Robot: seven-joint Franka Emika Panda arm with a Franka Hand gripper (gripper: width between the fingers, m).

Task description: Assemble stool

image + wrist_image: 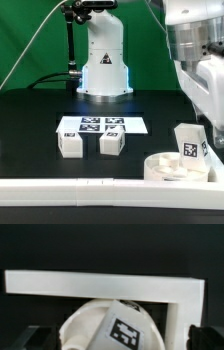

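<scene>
Seat disc (pixel 158 170) hemmed into the rail's (pixel 90 190) corner, with open counter (pixel 40 125) behind. The pincer (pixel 120 339) is spread wide, clear either side of the standing leg (pixel 190 145).

We see the arm (pixel 196 60) rise from its base (pixel 103 62) at the back and come down large and blurred on the exterior view's right. In the wrist view its jaws stand wide apart, the dark fingers (pixel 207 335) at opposite edges, closed on nothing.
</scene>
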